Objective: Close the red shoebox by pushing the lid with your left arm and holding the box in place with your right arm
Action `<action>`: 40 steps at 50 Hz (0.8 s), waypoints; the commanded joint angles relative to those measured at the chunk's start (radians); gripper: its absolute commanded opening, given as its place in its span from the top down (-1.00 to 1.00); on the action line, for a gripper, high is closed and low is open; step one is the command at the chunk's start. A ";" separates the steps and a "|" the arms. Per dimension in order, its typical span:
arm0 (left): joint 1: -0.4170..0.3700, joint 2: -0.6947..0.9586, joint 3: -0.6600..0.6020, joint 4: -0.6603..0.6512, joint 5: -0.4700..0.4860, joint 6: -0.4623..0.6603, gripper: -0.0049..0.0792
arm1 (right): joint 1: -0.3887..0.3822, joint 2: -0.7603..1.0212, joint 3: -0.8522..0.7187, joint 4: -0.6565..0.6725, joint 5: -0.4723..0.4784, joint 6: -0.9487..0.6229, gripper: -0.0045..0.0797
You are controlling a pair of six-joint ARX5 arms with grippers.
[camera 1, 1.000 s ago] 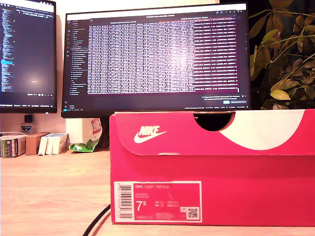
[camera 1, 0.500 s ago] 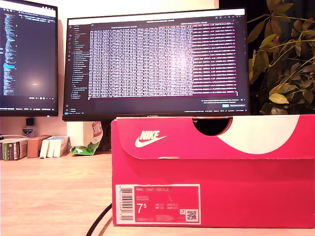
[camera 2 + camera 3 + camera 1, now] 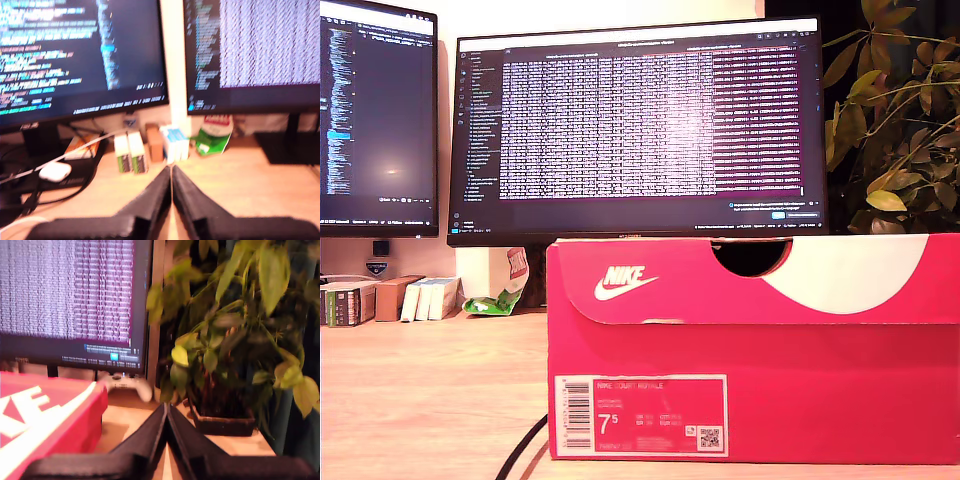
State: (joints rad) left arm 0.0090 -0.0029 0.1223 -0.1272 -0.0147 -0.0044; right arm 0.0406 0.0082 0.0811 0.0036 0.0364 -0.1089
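With its lid down, the red cardboard shoebox point(image 3: 750, 350) fills the exterior view from 4 to 8 o'clock on the wooden tabletop point(image 3: 430, 390); my first gripper point(image 3: 171, 186) and my second gripper point(image 3: 166, 421), both pinched empty, look ready to retreat.

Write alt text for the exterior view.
A closed red cardboard shoebox with a white swoosh logo fills the foreground on a light wooden desk. Behind it stand two dark computer monitors showing text, with a leafy green plant at the exterior view's right.
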 commanded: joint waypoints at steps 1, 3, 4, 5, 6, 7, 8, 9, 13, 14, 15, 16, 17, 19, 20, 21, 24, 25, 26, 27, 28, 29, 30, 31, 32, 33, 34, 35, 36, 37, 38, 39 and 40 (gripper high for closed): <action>0.000 -0.008 -0.055 0.011 -0.002 0.005 0.93 | -0.002 -0.006 -0.053 0.006 0.002 -0.003 0.92; 0.000 -0.008 -0.068 0.023 -0.001 0.005 0.93 | -0.002 -0.006 -0.075 0.014 0.004 -0.003 0.92; 0.000 -0.008 -0.071 0.023 -0.001 0.005 0.93 | -0.002 -0.006 -0.077 0.002 0.005 0.001 0.92; 0.000 -0.008 -0.074 0.023 -0.001 0.005 0.93 | -0.002 -0.006 -0.077 -0.006 0.009 0.000 0.92; 0.000 -0.008 -0.076 0.022 -0.001 0.005 0.93 | -0.002 -0.006 -0.077 -0.006 0.011 0.000 0.92; 0.000 -0.008 -0.077 0.020 0.000 0.005 0.93 | -0.002 -0.006 -0.077 -0.003 0.010 0.001 0.92; 0.000 -0.008 -0.078 0.019 0.000 0.005 0.93 | -0.002 -0.006 -0.077 0.002 0.011 -0.006 0.92; 0.000 -0.008 -0.080 0.020 0.000 0.005 0.93 | -0.002 -0.006 -0.077 0.006 0.011 -0.006 0.92; -0.001 -0.008 -0.091 0.025 -0.001 0.003 0.93 | -0.002 -0.006 -0.077 -0.004 0.016 -0.010 0.92; -0.001 -0.008 -0.094 0.025 -0.001 0.003 0.93 | -0.002 -0.006 -0.077 -0.012 0.023 -0.010 0.92; -0.001 -0.008 -0.098 0.024 -0.001 0.002 0.93 | -0.002 -0.006 -0.077 -0.023 0.027 -0.010 0.92; -0.001 -0.008 -0.101 0.022 -0.001 0.002 0.93 | -0.002 -0.006 -0.077 -0.037 0.027 -0.010 0.92; -0.001 -0.008 -0.104 0.020 -0.002 0.002 0.93 | -0.002 -0.006 -0.077 -0.049 0.027 -0.010 0.92; -0.001 -0.008 -0.110 0.018 -0.002 0.000 0.93 | -0.002 -0.006 -0.077 -0.071 0.030 -0.010 0.92; -0.001 -0.008 -0.112 0.013 -0.004 0.000 0.93 | -0.002 -0.006 -0.077 -0.084 0.039 -0.010 0.92; -0.001 -0.008 -0.113 0.009 -0.008 -0.005 0.93 | -0.002 -0.006 -0.077 -0.093 0.052 -0.010 0.92; -0.001 -0.008 -0.113 -0.016 -0.014 -0.006 0.93 | -0.002 -0.006 -0.077 -0.125 0.074 0.010 0.92; -0.001 -0.008 -0.113 -0.023 -0.014 -0.006 0.93 | -0.002 -0.006 -0.077 -0.134 0.078 0.013 0.92; -0.001 -0.008 -0.113 -0.033 -0.014 -0.007 0.93 | -0.002 -0.006 -0.077 -0.145 0.082 0.016 0.92; -0.001 -0.008 -0.113 -0.045 -0.018 -0.008 0.93 | -0.002 -0.006 -0.077 -0.154 0.088 0.016 0.92; -0.001 -0.008 -0.113 -0.057 -0.020 -0.008 0.93 | -0.002 -0.006 -0.077 -0.163 0.095 0.023 0.92; -0.001 -0.008 -0.113 -0.071 -0.021 -0.011 0.93 | -0.002 -0.006 -0.077 -0.175 0.102 0.034 0.92; -0.001 -0.008 -0.113 -0.083 -0.021 -0.017 0.93 | -0.002 -0.006 -0.077 -0.178 0.105 0.036 0.92; -0.001 -0.008 -0.113 -0.092 -0.020 -0.020 0.93 | -0.002 -0.006 -0.077 -0.178 0.104 0.036 0.92; -0.001 -0.008 -0.113 -0.102 -0.020 -0.026 0.93 | -0.002 -0.006 -0.077 -0.178 0.104 0.038 0.92; -0.001 -0.008 -0.113 -0.109 -0.021 -0.026 0.93 | -0.002 -0.006 -0.077 -0.177 0.105 0.038 0.92; -0.001 -0.008 -0.113 -0.115 -0.022 -0.039 0.93 | -0.002 -0.006 -0.077 -0.178 0.105 0.038 0.92; -0.001 -0.008 -0.113 -0.122 -0.024 -0.047 0.93 | -0.002 -0.006 -0.077 -0.178 0.105 0.042 0.92; -0.001 -0.008 -0.113 -0.129 -0.024 -0.050 0.93 | -0.002 -0.006 -0.077 -0.177 0.105 0.047 0.92; -0.001 -0.008 -0.113 -0.137 -0.025 -0.051 0.93 | -0.002 -0.006 -0.077 -0.177 0.105 0.047 0.92; -0.001 -0.008 -0.113 -0.145 -0.027 -0.052 0.93 | -0.002 -0.006 -0.077 -0.178 0.105 0.047 0.92; -0.001 -0.008 -0.113 -0.156 -0.027 -0.058 0.93 | -0.002 -0.006 -0.077 -0.178 0.105 0.060 0.92; -0.001 -0.008 -0.113 -0.163 -0.027 -0.060 0.93 | -0.002 -0.006 -0.077 -0.177 0.105 0.060 0.92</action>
State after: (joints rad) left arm 0.0090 -0.0032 0.0360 -0.2775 -0.0372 -0.0483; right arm 0.0406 0.0082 0.0074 -0.1753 0.1394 -0.0711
